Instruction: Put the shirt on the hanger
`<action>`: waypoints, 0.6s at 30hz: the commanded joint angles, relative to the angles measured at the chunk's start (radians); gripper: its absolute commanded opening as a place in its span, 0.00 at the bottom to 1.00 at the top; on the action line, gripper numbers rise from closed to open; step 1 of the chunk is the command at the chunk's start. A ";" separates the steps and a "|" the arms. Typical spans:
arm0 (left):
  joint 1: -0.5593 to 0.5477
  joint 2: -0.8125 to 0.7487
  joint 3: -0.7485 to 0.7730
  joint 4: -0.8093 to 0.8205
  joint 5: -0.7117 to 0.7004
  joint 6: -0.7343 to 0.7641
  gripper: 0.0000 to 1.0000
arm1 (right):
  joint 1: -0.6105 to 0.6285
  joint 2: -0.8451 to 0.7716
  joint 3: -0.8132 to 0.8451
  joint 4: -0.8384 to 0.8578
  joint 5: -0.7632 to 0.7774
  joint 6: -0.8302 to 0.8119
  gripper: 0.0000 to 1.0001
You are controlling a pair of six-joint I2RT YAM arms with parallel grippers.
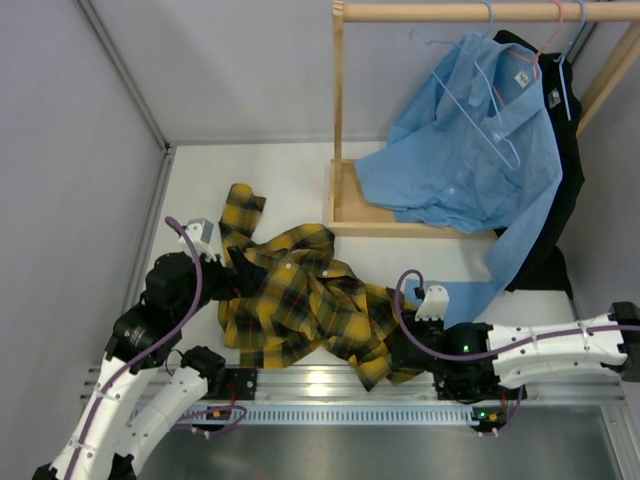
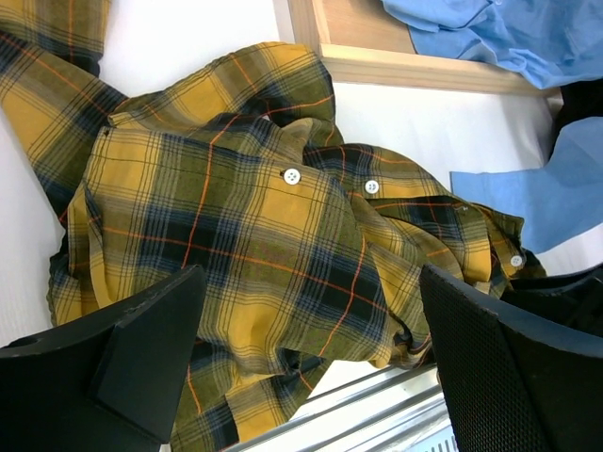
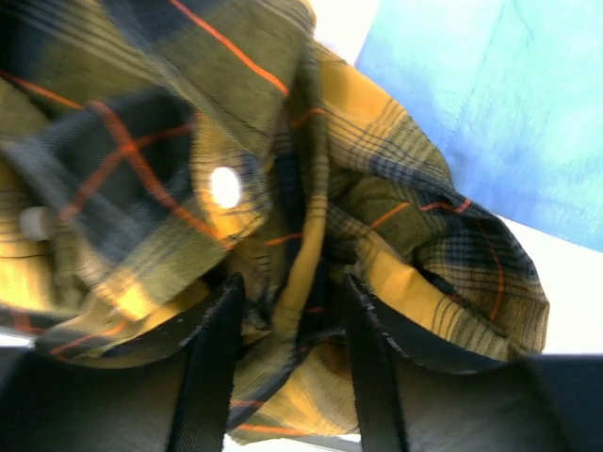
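The yellow-and-black plaid shirt [image 1: 300,300] lies crumpled on the white table near the front rail. It fills the left wrist view [image 2: 254,226] and the right wrist view [image 3: 188,141]. The thin pale-blue hanger [image 1: 470,115] hangs empty from the wooden rod, in front of the light-blue shirt. My left gripper [image 1: 232,272] is open at the shirt's left side, its fingers [image 2: 141,348] wide apart well above the cloth. My right gripper [image 1: 398,342] is at the shirt's right edge, closing on a bunched fold between its fingers [image 3: 212,367].
A wooden rack [image 1: 338,120] stands at the back right. It carries a light-blue shirt [image 1: 470,150] on a pink-red hanger [image 1: 545,40] and a black garment [image 1: 560,200]. The blue shirt's tail [image 1: 480,290] drapes onto the table next to my right arm. A metal rail [image 1: 330,385] runs along the front.
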 commanded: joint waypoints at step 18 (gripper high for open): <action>0.001 -0.010 0.044 0.105 0.053 0.031 0.98 | -0.299 0.033 0.342 0.284 0.026 -0.809 0.00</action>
